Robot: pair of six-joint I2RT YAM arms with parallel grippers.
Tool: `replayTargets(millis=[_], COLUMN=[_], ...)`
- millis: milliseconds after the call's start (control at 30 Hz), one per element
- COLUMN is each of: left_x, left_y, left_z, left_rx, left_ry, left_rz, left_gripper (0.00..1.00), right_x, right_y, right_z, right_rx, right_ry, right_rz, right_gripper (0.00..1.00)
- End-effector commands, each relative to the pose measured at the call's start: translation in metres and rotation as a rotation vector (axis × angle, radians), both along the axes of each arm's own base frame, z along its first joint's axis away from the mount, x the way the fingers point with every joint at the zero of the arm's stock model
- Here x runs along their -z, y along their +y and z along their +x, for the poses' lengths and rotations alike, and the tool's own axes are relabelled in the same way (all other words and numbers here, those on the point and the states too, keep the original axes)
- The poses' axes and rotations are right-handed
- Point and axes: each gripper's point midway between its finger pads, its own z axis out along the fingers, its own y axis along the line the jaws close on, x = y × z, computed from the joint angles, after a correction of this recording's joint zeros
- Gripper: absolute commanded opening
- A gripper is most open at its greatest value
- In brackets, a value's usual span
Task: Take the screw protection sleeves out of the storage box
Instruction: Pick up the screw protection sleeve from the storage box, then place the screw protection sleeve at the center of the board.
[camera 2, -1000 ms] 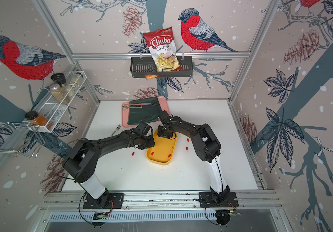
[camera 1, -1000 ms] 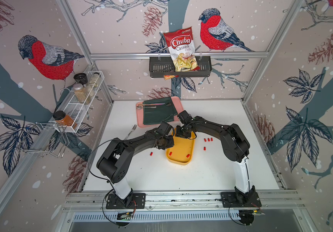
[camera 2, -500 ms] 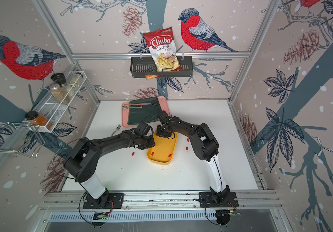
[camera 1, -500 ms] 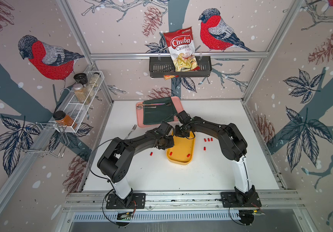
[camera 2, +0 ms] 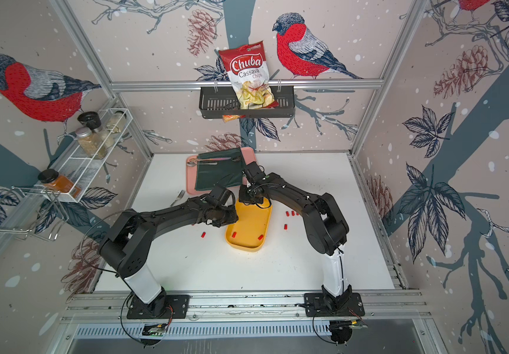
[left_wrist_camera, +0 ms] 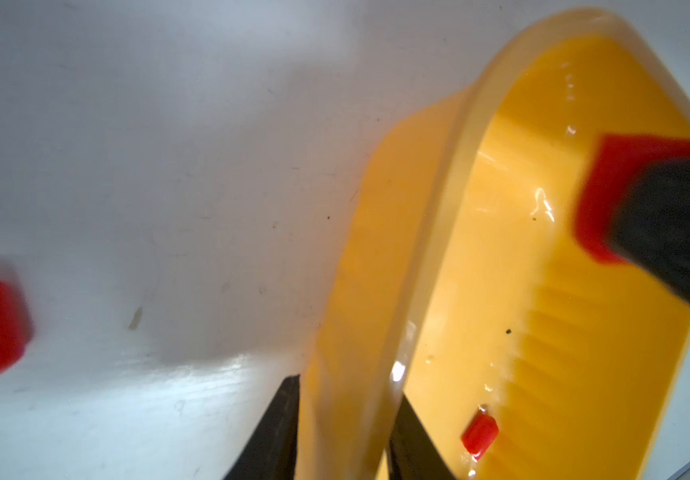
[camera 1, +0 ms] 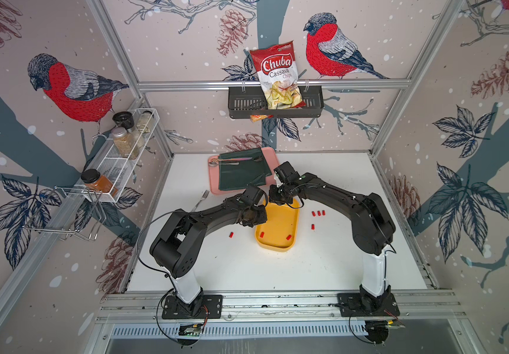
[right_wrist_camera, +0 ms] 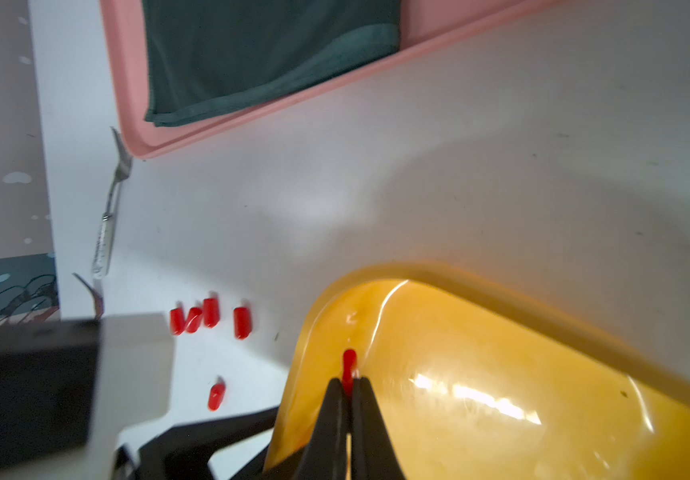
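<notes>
Two in the near end: two screw protection sleeves [camera 1: 262, 234] lie loose on the floor of the storage box [camera 1: 273, 247], close to its front rim.
Counter [camera 1: 247, 269]: one sleeve lies left of the box and four lie to its right. The right wrist view shows a further cluster.
Left pincer [left_wrist_camera: 343, 432]: open astride the box's side wall, one finger inside and one outside, apparently steadying it.
Right pincer [right_wrist_camera: 348, 384]: pinched tight on one sleeve at the box's far end, the sleeve poking out past the tips.
Handling: probably featherlight, soft and smooth. It rolls readily and may squash or squirt out under a hard squeeze.
Hold: across the round sides, about mid-length.
Writing: the chips bag [camera 1: 279, 79] in the wall basket [camera 1: 241, 102] reads "Chuba Cassava Chips". None shows on the sleeves or the box.
</notes>
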Motion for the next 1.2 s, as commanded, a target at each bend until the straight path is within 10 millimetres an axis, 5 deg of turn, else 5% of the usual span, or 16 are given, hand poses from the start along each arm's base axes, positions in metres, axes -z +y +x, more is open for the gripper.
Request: replayTargets(millis=[0,200,367,667,1167], left_x=[-0.004,-0.005,-0.005,-0.007,-0.007], left_y=[-0.001,-0.004,-0.004,-0.007,-0.006], left_z=[0.002,0.002,0.002,0.003,0.0], left_rx=[0.002,0.01,0.016,0.013,0.011], left_ry=[-0.004,-0.002,-0.005,-0.01,0.0], left_rz=[-0.002,-0.013,-0.008,-0.029,-0.029], left_gripper=[0.37,0.38,0.38,0.39,0.39], right_x=[-0.01,0.022,0.044,0.079,0.097], right_y=[-0.041,-0.197,-0.259,-0.273,-0.27], right_z=[-0.006,-0.016,-0.019,-0.007,0.009], right_rx=[0.032,0.207,0.294,0.251,0.228], right_ry=[0.001,0.051,0.107,0.146,0.127], right_rz=[-0.061,-0.406,-0.561,-0.687,-0.699], right_gripper=[0.05,0.05,0.06,0.1,0.18])
